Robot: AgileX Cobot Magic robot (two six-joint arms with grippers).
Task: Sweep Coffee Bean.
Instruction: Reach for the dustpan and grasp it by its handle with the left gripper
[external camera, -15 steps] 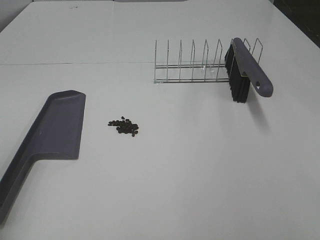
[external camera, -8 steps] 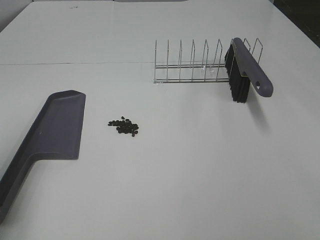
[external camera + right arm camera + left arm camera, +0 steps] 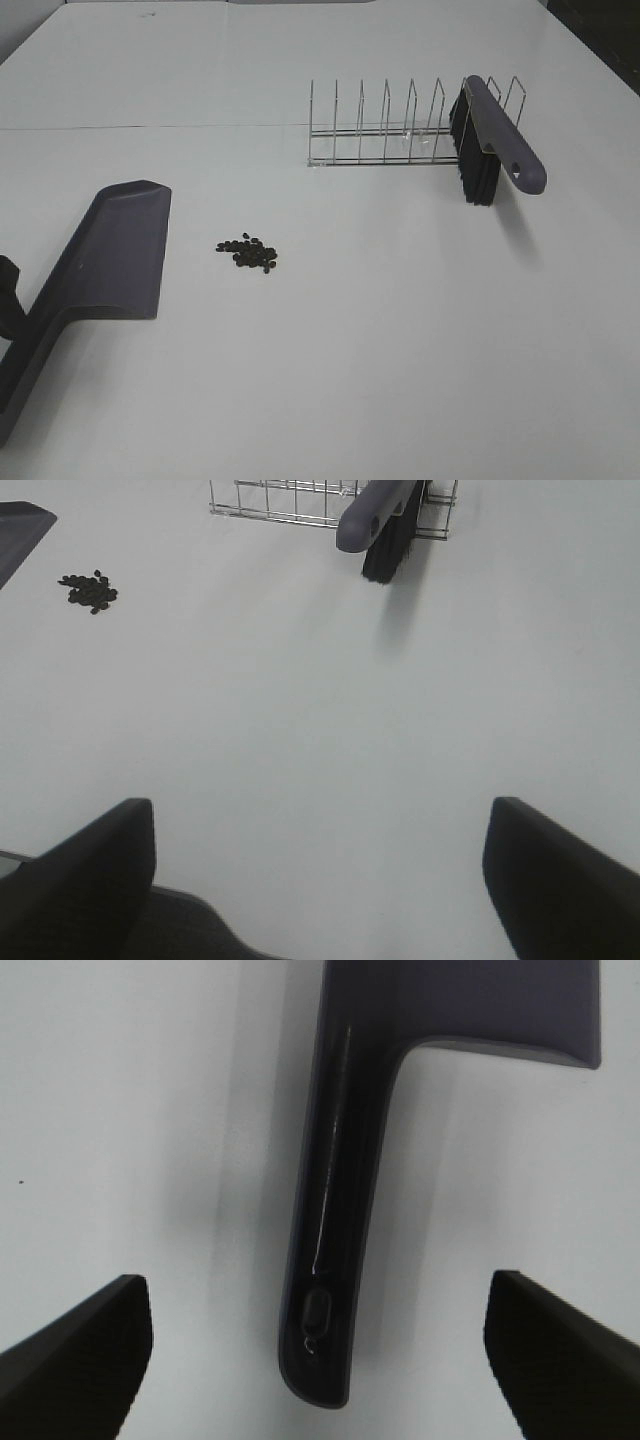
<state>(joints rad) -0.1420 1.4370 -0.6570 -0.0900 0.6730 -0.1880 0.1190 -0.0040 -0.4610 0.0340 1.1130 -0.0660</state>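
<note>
Jaws stand wide apart on the left gripper (image 3: pixel 320 1355), its two dark fingers (image 3: pixel 75 1360) set one on each side of the grey dustpan (image 3: pixel 115 255) handle near its tip, with white table (image 3: pixel 400 350) showing between each finger and the handle. The gripper holds nothing and touches nothing. The coffee bean (image 3: pixel 248 254) lies as a small dark heap on the table near the dustpan's long side, apart from it, with a strip of white table between them. Well beyond the beans from the dustpan stands a wire rack (image 3: pixel 380 125). A grey brush (image 3: pixel 495 140) leans in the rack's end farthest from the dustpan, black bristles down. The right gripper (image 3: pixel 320 880), well apart from the dustpan, hangs over bare table with its jaws spread just as wide and nothing between them.
</note>
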